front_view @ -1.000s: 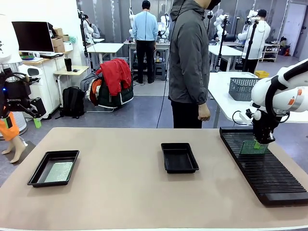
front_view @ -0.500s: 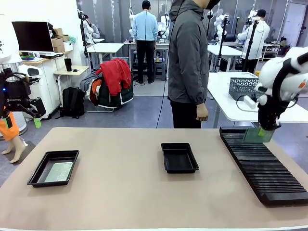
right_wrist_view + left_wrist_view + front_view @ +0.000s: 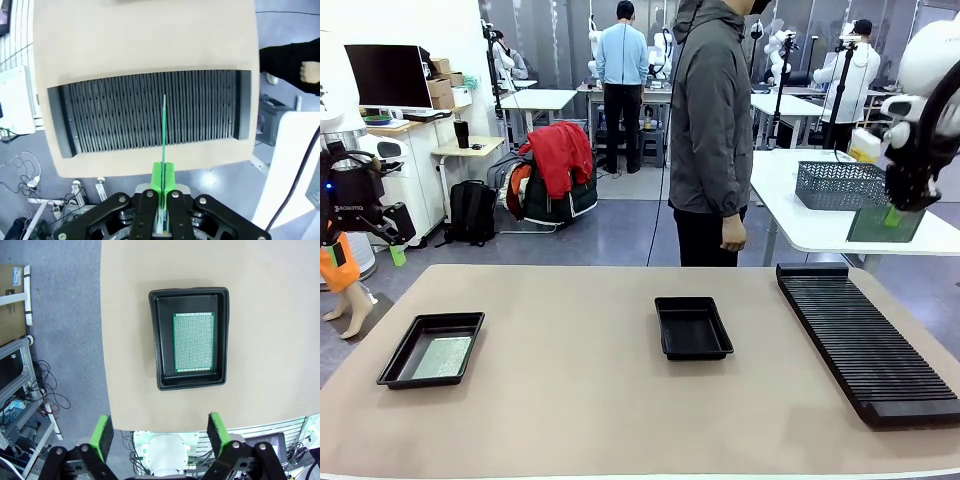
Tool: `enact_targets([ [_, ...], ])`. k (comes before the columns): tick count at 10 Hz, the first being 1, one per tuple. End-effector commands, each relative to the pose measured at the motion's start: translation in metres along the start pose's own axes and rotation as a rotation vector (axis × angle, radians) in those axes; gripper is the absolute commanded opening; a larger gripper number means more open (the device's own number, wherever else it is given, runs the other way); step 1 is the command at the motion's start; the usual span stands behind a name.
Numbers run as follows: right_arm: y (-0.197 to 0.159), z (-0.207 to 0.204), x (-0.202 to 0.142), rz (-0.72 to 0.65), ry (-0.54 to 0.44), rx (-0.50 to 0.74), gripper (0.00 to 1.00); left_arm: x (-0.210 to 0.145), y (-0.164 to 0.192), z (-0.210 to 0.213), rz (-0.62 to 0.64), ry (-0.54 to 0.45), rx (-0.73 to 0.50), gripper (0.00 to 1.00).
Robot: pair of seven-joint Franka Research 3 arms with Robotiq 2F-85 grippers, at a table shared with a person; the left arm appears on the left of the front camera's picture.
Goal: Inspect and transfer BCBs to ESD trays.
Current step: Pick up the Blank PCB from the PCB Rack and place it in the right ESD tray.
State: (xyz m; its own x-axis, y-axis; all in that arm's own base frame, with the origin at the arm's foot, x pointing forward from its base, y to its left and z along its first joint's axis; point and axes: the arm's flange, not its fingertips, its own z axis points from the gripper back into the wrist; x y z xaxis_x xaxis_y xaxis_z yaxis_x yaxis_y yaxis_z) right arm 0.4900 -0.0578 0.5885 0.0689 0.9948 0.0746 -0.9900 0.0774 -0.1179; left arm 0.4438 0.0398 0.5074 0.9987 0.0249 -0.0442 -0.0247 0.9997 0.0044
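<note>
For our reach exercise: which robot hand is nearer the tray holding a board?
Left. The left hand hangs open up beside that tray; the right hand is high beyond the rack at the opposite end, gripping another board.

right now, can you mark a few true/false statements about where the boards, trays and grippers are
1. The right gripper is shut on a BCB, lifted clear above the slotted rack. True.
2. The middle ESD tray holds a board. False: it is empty; the left ESD tray holds the second BCB.
3. The left gripper is open, with nothing between its pads. True.
4. The person's hand grips a board. False: it hangs empty at the person's side.
</note>
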Motion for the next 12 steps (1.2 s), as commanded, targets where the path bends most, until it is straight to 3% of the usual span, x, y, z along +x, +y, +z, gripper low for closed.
enact_targets([
  [1,0.0,0.033,0.004,-0.058,0.026,0.001,0.03,0.0,0.0,-0.001,0.0,-0.005,-0.001,1.0],
  [5,0.013,0.097,0.006,-0.099,0.035,-0.028,0.03,0.0,0.0,-0.001,0.0,-0.005,-0.001,1.0],
  [12,0.017,0.102,0.003,-0.078,0.023,-0.044,0.03,0.0,0.0,-0.001,0.0,-0.005,-0.001,1.0],
])
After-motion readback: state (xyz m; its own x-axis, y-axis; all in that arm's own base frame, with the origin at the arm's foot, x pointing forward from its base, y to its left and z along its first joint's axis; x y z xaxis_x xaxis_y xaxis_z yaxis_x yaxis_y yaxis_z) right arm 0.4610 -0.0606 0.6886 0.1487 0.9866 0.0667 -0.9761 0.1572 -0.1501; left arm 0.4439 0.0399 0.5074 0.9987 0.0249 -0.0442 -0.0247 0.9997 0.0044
